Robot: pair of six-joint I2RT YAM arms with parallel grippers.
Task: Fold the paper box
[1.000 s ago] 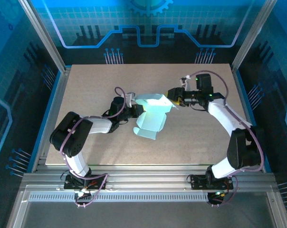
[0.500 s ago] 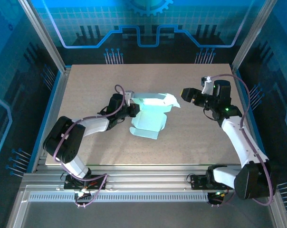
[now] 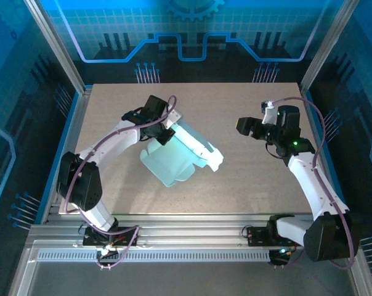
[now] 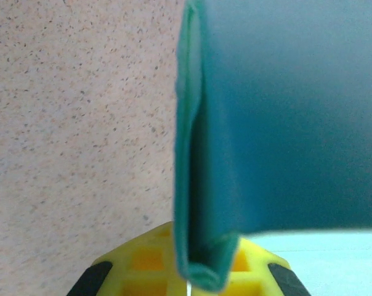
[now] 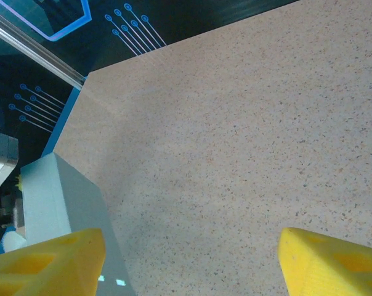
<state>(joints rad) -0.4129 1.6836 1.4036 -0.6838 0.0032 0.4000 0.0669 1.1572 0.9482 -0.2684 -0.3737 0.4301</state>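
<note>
The paper box [image 3: 177,157], pale mint card partly folded with loose flaps, lies tilted at the middle of the table. My left gripper [image 3: 164,132] is shut on its upper left edge; in the left wrist view the folded card edge [image 4: 204,185] stands clamped between the yellow fingers [image 4: 143,265]. My right gripper [image 3: 242,126] hangs open over bare table to the right, well apart from the box. In the right wrist view its yellow fingers [image 5: 47,265] stand wide apart, with a corner of the box [image 5: 63,197] at the left.
The speckled beige table [image 3: 254,179] has free room to the right and front of the box. Aluminium frame posts [image 3: 50,43] and blue panels enclose the table.
The left gripper has swung up and back with the box, turning it so it slants toward the lower right. The right gripper let go of the box and drew off to the right.
</note>
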